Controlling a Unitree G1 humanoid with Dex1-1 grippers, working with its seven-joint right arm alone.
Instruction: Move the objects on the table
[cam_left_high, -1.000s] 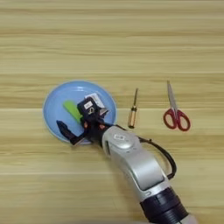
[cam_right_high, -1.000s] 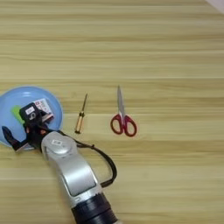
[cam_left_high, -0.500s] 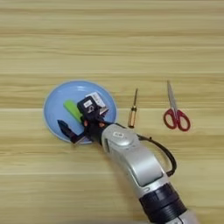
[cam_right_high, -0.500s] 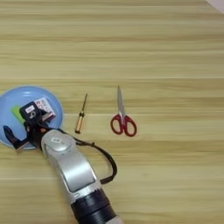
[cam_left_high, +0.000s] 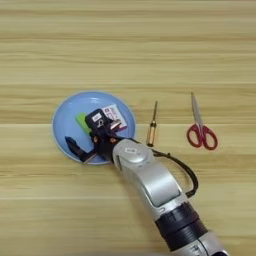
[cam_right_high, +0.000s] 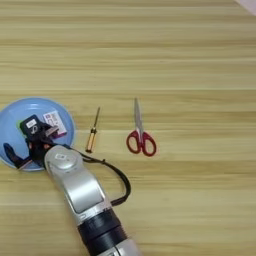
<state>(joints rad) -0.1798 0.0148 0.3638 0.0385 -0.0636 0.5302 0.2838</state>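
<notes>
Spread wide apart, the two black fingers (cam_left_high: 75, 147) of the right gripper (cam_left_high: 85, 135) hover over the near half of the round light-blue plate (cam_left_high: 70, 112), one reaching down toward its near-left rim, the other over its right part, by the flat box. The green block lies between them, not gripped. Behind them the forearm (cam_left_high: 150, 185) is a smooth silver shell, rounded like a capsule, that ends in a ribbed black collar near the bottom edge; a thin black cable (cam_left_high: 185, 172) loops off its right side.

On the plate, which is glossy with a shallow raised rim, lies the small green rectangular block (cam_left_high: 81, 121), partly hidden by the gripper's blocky camera housing, so whether the fingers touch it I cannot tell. Just right of it lies the small red-and-white flat box (cam_left_high: 114, 116), tilted, with printed faces.

Right of the plate and just clear of its rim rests the thin yellow-handled screwdriver (cam_left_high: 152, 126): amber handle nearer, slim dark shaft pointing away. Further right, well apart, the red-handled scissors (cam_left_high: 200, 127) lie closed, plastic loops nearer, steel blades pointing away.

All rest on the table (cam_left_high: 130, 45), pale yellowish planks with fine horizontal grain.
</notes>
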